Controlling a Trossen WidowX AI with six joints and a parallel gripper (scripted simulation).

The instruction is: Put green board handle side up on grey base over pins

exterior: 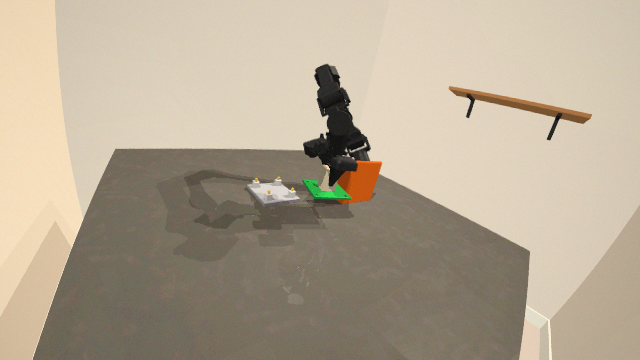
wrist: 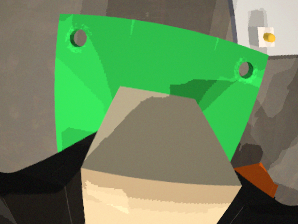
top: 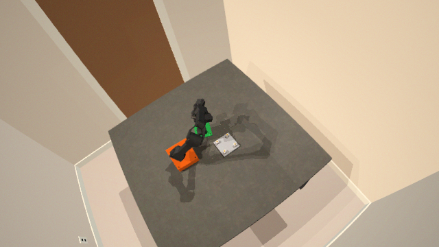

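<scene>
The green board (top: 208, 131) (exterior: 315, 190) (wrist: 145, 55) hangs a little above the table, handle side up, roughly level, with its shadow apart from it. Two of its corner holes show in the wrist view; the near part is hidden. My gripper (exterior: 329, 181) (wrist: 150, 143) is shut on the board's beige handle (exterior: 326, 176) (wrist: 160, 200). In the top view the arm hides the fingers. The grey base (top: 227, 145) (exterior: 274, 194) (wrist: 289, 20) sits on the table beside the board, not under it. Its four posts carry gold pins, one pin (wrist: 269, 37) showing in the wrist view just beyond the board's corner.
The orange block (top: 181, 166) (exterior: 367, 181) (wrist: 257, 178) under the arm's foot stands close to the board, on the side away from the grey base. The dark table (top: 267, 178) (exterior: 400, 280) carries the arm's shadows around the base.
</scene>
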